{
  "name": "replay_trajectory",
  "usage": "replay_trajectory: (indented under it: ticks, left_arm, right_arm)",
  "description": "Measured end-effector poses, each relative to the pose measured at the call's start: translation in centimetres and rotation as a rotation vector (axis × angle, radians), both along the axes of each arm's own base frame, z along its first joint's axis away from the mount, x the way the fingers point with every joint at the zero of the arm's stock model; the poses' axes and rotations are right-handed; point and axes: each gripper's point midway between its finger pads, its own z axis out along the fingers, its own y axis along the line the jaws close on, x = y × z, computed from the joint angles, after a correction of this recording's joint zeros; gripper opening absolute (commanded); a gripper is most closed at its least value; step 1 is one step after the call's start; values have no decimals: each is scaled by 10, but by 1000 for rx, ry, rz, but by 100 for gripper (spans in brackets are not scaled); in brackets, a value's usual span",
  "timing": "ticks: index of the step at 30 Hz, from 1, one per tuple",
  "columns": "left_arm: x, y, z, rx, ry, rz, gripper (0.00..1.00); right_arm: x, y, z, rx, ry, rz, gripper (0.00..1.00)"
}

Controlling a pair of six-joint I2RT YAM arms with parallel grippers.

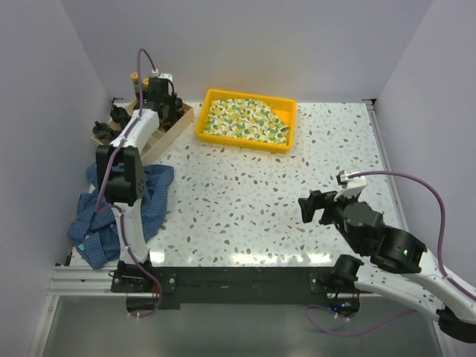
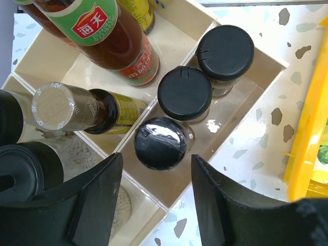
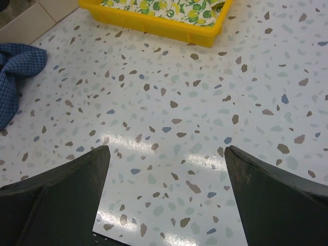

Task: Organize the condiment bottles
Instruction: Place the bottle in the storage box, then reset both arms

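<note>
Left wrist shows five black-capped jars (image 2: 184, 94).

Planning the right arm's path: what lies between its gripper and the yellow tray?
Only bare table between right gripper and tray, shown in right wrist view.

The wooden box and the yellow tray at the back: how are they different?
The wooden box is pale and split into compartments; the yellow tray is bright and shows no dividers. The box holds bottles; the tray holds a lemon-patterned cloth. Both are open-topped and rectangular.
</note>
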Motion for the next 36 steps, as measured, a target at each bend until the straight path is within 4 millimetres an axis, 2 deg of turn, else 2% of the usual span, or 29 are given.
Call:
replay_trajectory:
  ticks: [4, 7, 9, 10, 11, 12, 14, 17, 18, 20, 22, 24, 26, 30, 36]
  left_arm:
    - [-1, -1, 0, -13, 2, -6, 71]
    - [-4, -4, 7, -28, -1, -13, 79]
    - [-7, -7, 21, -50, -18, -16, 84]
    - [-9, -10, 32, -70, -36, -27, 88]
    - [-11, -15, 46, -95, -60, -49, 97]
    - [-12, -20, 59, -121, -85, -70, 100]
    - [-23, -38, 95, -205, -166, -143, 100]
    - [-57, -70, 144, -330, -286, -264, 100]
    - [-75, -86, 158, -364, -327, -315, 100]
    - [-109, -128, 179, -409, -382, -439, 100]
    - [-140, -175, 188, -454, -405, -576, 100]
    - [-175, -220, 184, -504, -388, -726, 100]
    - [-197, -236, 174, -534, -363, -799, 100]
    - [-222, -228, 152, -556, -311, -822, 100]
    - [-273, -212, 144, -551, -349, -871, 100]
  right_arm:
    - [-3, -4, 2, 17, -5, -1, 99]
    - [-3, -3, 2, 23, 1, 0, 98]
    - [-3, -2, 0, 19, 8, 0, 99]
    - [-3, -1, 0, 16, 12, 1, 99]
    - [-2, 0, -1, 7, 19, 1, 99]
    - [-1, 2, 0, 0, 23, 2, 99]
    - [1, 6, 2, -13, 28, 4, 99]
    - [7, 15, 9, -28, 27, 12, 99]
    - [9, 20, 11, -29, 28, 21, 99]
    - [13, 32, 10, -31, 35, 40, 99]
    - [16, 45, 4, -47, 61, 64, 99]
    - [19, 60, -5, -65, 101, 87, 99]
    - [22, 76, -12, -73, 145, 104, 98]
    - [25, 93, -29, -77, 218, 104, 99]
    - [30, 95, -29, -63, 223, 65, 99]
